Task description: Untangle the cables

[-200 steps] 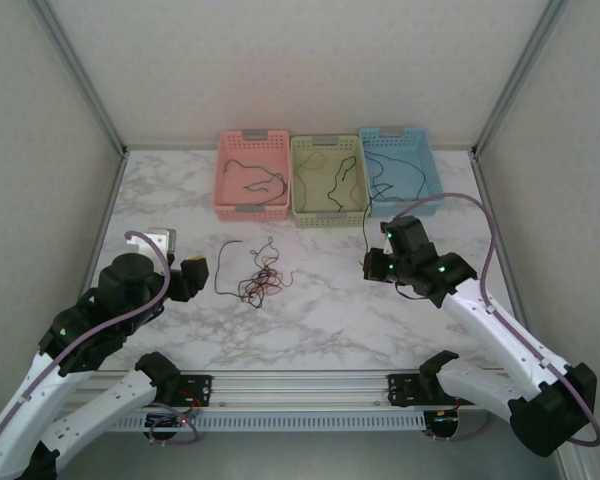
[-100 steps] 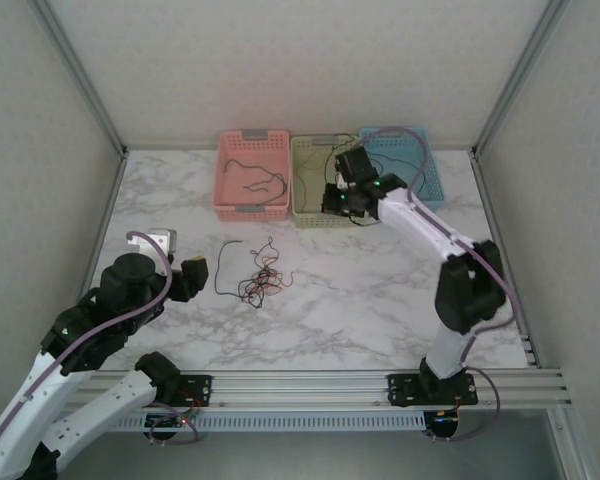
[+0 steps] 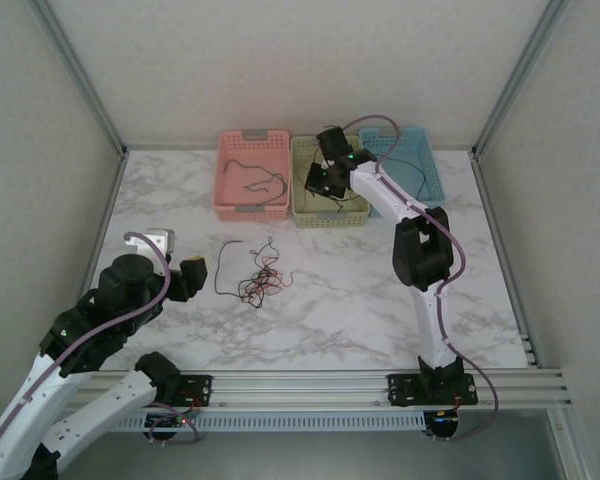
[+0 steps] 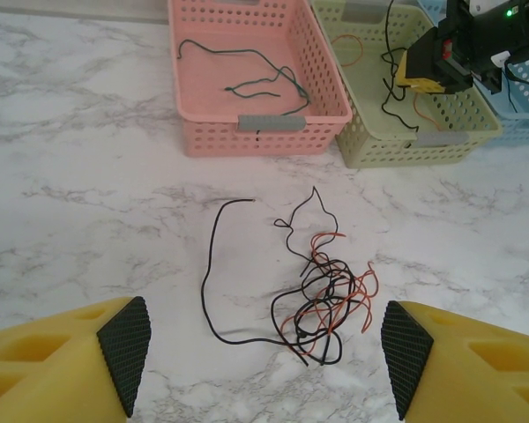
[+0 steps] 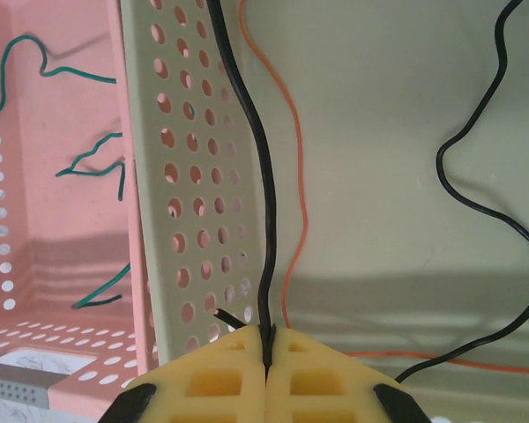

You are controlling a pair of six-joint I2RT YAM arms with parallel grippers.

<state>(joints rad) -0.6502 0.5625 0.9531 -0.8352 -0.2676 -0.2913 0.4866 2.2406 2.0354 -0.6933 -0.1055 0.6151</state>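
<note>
A tangle of black and red-orange cables [image 3: 257, 280] [image 4: 331, 295] lies on the marble table, with one long black strand [image 4: 207, 273] trailing off to its left. My left gripper [image 4: 264, 357] [image 3: 192, 268] hovers open just short of the tangle, and nothing sits between its fingers. My right gripper [image 5: 269, 342] [image 3: 322, 181] is shut on a black cable [image 5: 262, 220], holding it over the green basket [image 3: 330, 215] near that basket's left wall [image 5: 185, 220]. A black cable [image 5: 476, 198] and an orange one [image 5: 296, 220] lie inside this basket.
Three baskets stand in a row at the back: pink [image 3: 252, 208], green and blue [image 3: 427, 172]. Thin green cables [image 5: 88, 163] lie in the pink one, dark cables in the blue. A small grey-white camera [image 3: 160, 240] sits on the left arm.
My right arm has swung from the table's right-middle up and left to the green basket, carrying the black cable. The left arm and the tangle have stayed put.
</note>
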